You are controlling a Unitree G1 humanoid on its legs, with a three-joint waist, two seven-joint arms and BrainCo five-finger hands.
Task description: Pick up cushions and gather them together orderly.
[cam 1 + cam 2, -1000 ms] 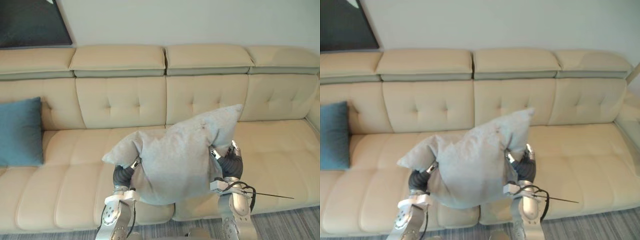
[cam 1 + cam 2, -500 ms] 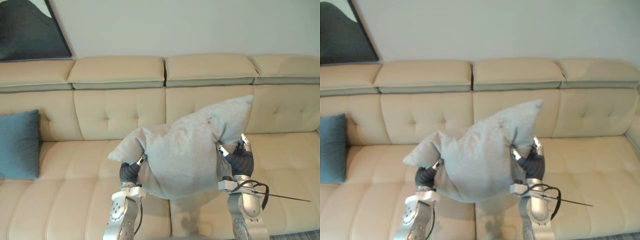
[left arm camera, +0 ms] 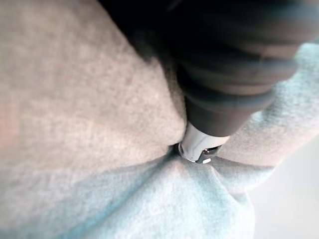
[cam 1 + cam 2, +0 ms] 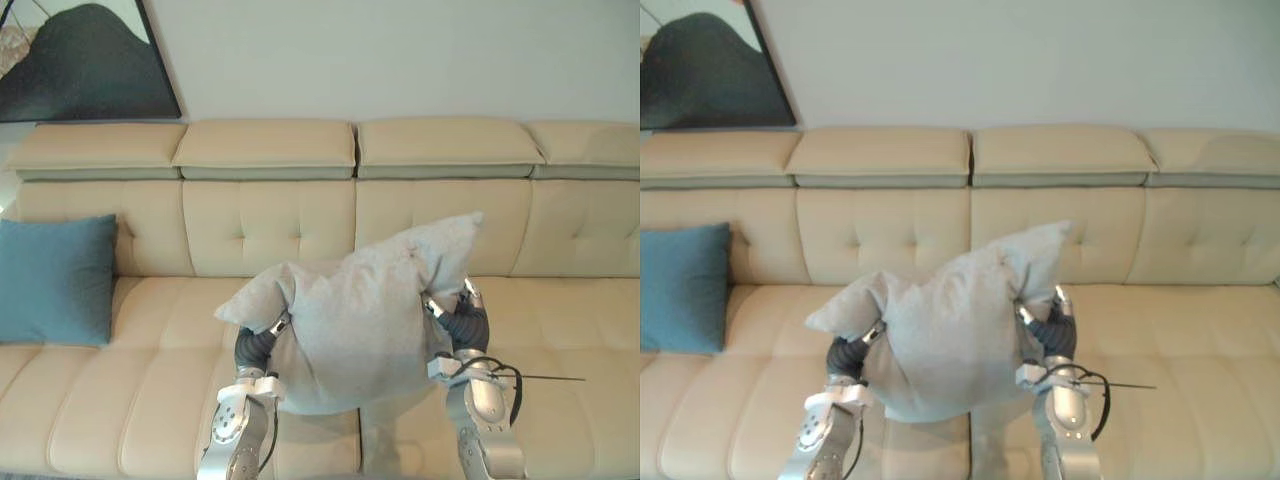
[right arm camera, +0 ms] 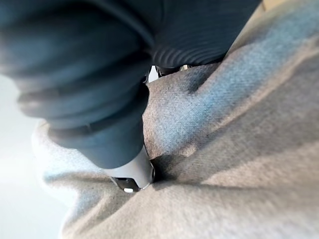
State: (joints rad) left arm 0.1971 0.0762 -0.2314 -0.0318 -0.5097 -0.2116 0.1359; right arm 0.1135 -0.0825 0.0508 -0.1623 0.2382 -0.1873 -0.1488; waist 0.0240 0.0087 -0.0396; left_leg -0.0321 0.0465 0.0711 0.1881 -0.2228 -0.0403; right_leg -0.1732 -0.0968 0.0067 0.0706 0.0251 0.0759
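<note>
A light grey, soft fabric square cushion [image 4: 350,320] hangs between the robot's two hands, in front of the middle of a cream tufted leather sofa [image 4: 150,400], over the front edge of its seat. The cushion is tilted: one corner points up and to the right, before the backrest, and another droops out to the left. Its cloth looks fuzzy and plump, with deep folds and dents along both sides where the hands press in.

The left hand [image 4: 254,348] is sunk into the cushion's left side, its dark ribbed cover showing at the cloth's edge. In the left wrist view the cloth bunches round it, and its grip cannot be told. The right hand [image 4: 465,325] is buried the same way in the right side, under the raised corner, and its grip cannot be told either.

A teal square fabric cushion [image 4: 55,280] stands upright against the backrest at the sofa's left end, well apart from the grey one. A dark framed picture [image 4: 90,65] hangs on the wall above that end.
</note>
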